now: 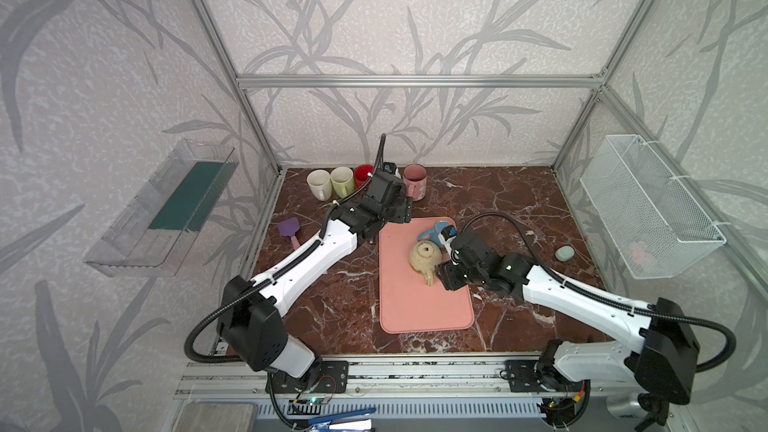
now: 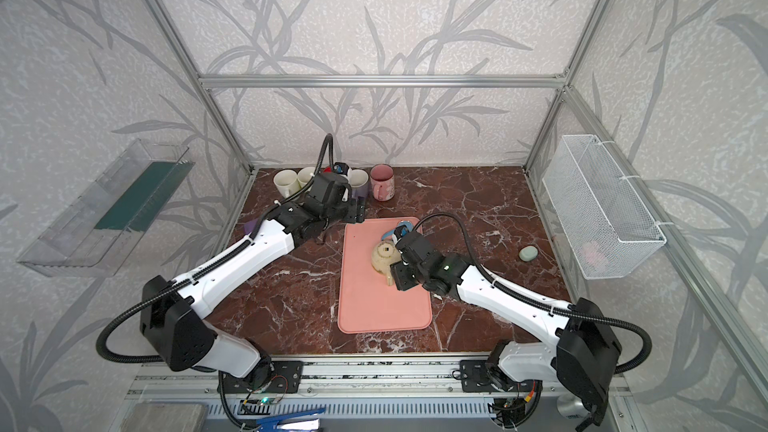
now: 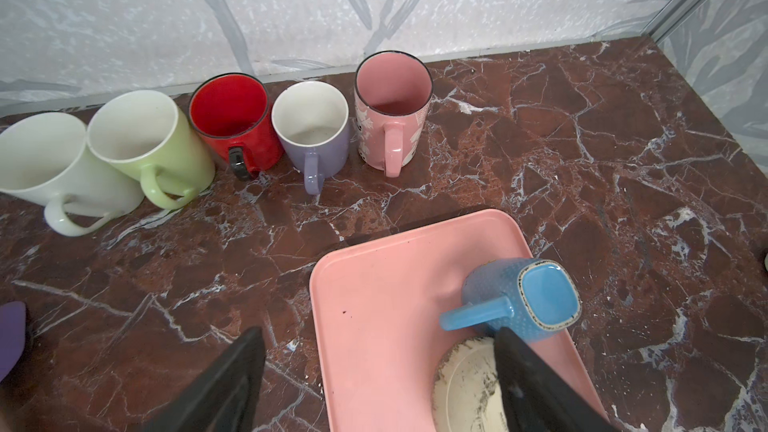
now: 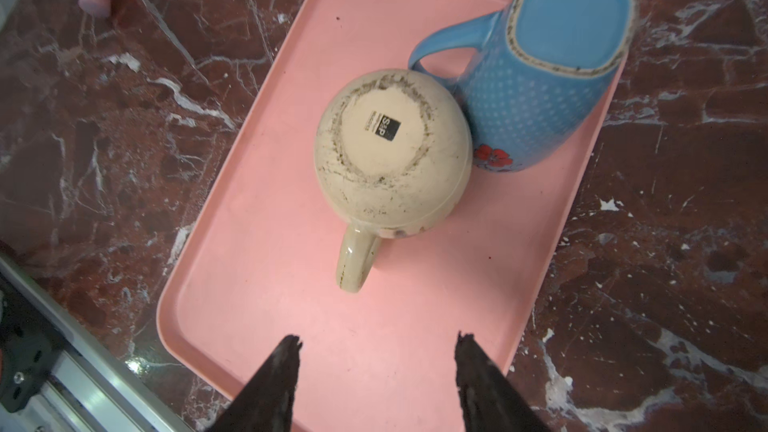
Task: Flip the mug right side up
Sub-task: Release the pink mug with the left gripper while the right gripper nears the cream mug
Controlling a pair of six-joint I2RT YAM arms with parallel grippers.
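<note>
Right wrist view: a cream mug [image 4: 390,151] sits upside down near the middle of a pink tray [image 4: 257,284]. Its scuffed base and a small black label face up, and its handle points back toward the right end effector [image 4: 376,338]. That end effector hangs over bare tray short of the handle, its two black fingers moderately apart with nothing between them. The line-up looks meant for a grip on the handle or the rounded body before the flip.

A blue mug [image 4: 536,110], dotted and marked with a red flower, is also mouth-down on the tray. It appears to press against the cream one's side, with its handle reaching behind it. That neighbour leaves little room for a finger on that flank and could be knocked as the cream mug swings over.

In the left wrist view the left end effector [image 3: 378,332] is spread wide and empty over the tray's corner nearest the back wall, one finger partly hiding the cream mug. Beyond it, a white mug [image 3: 50,160], a green mug [image 3: 153,143], a red mug [image 3: 232,118], a lilac mug [image 3: 311,126] and a pink mug [image 3: 390,110] stand upright in a row on the marbled surface [image 3: 582,160], seemingly where righted mugs belong. In a top view a purple spatula [image 1: 289,228] and a small grey-green object [image 1: 564,253] lie well clear of the tray.
</note>
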